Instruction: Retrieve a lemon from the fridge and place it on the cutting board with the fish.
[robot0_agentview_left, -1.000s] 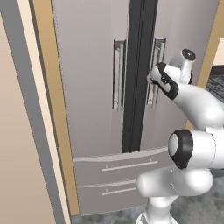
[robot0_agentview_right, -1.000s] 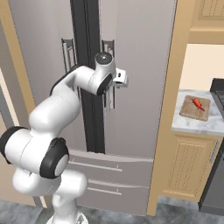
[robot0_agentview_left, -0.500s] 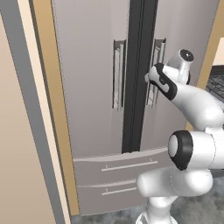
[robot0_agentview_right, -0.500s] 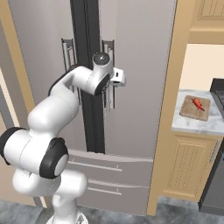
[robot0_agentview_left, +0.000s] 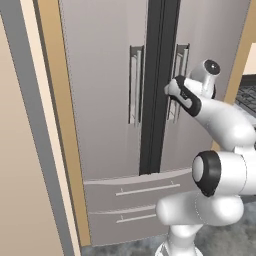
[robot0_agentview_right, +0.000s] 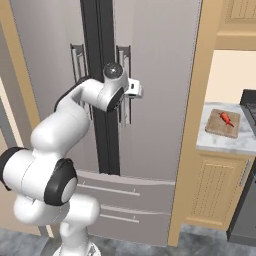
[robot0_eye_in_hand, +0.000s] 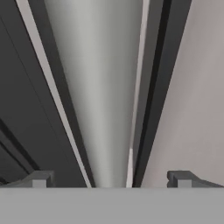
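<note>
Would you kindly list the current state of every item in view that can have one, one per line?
fridge: both doors shut, lower drawers shut.
right door handle: upright bar between the open fingers, not yet clamped.
gripper: open, fingers either side of the handle.
cutting board: lying flat on the counter right of the fridge.
fish: lying on the cutting board.

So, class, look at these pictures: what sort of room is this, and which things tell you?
Most likely a home kitchen. A tall steel French-door fridge stands between wooden cabinets, and a marble countertop beside it holds a cutting board with a fish.
</note>
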